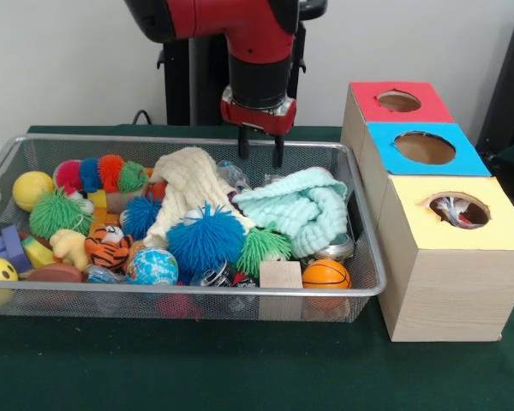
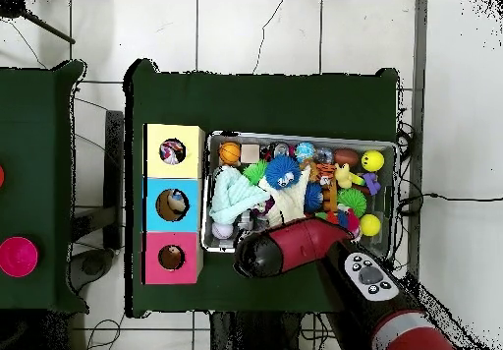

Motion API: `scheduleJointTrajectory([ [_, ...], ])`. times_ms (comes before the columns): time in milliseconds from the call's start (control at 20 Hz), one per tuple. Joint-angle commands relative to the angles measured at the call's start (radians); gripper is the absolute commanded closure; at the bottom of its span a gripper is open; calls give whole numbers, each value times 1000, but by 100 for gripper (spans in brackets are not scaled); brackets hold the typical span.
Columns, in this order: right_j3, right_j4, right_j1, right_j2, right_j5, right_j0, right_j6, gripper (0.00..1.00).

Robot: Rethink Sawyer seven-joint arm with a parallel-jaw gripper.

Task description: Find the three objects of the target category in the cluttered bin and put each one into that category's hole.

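A green table [image 1: 240, 368] carries a wire mesh bin [image 1: 188, 300] on the left and, just beside its right edge, a wooden box [image 1: 450, 282] with three holes in a row running near to far. The box's nearest section is yellow [image 1: 497, 224], the middle blue [image 1: 463, 158] and the farthest red [image 1: 428, 107]; something pale and crumpled shows inside the yellow hole [image 1: 459, 211].

The red and black arm [image 1: 257, 43] comes down over the bin's far rim. Its gripper [image 1: 259, 149] hangs just above the clutter with its two dark fingers [image 1: 243, 145] apart and nothing between them.

In the bin, a cream knitted cloth [image 1: 188, 184] lies in the middle with a mint cloth [image 1: 304, 210] to its right. A blue spiky ball [image 1: 207, 240] sits near the middle front, a green spiky ball [image 1: 58, 214] at the left and another green one [image 1: 261, 248] nearer the front. Smaller things lie along the near edge: a globe ball [image 1: 152, 267], a tiger toy [image 1: 109, 246], a wooden block [image 1: 280, 275] and a small basketball [image 1: 326, 275]. A yellow ball [image 1: 32, 189] rests at the far left.
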Motion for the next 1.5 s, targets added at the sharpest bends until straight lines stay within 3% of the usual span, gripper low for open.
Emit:
scheduleJointTrajectory([
  [50,-36,-95,91,90,37,-71,-287,0],
  [700,-40,-104,91,219,140,-219,-441,0],
  [1100,-48,-154,121,174,84,-163,-369,0],
  [1300,-31,-92,57,203,152,-160,-371,0],
  [1500,-56,-57,43,218,188,-154,-370,0],
])
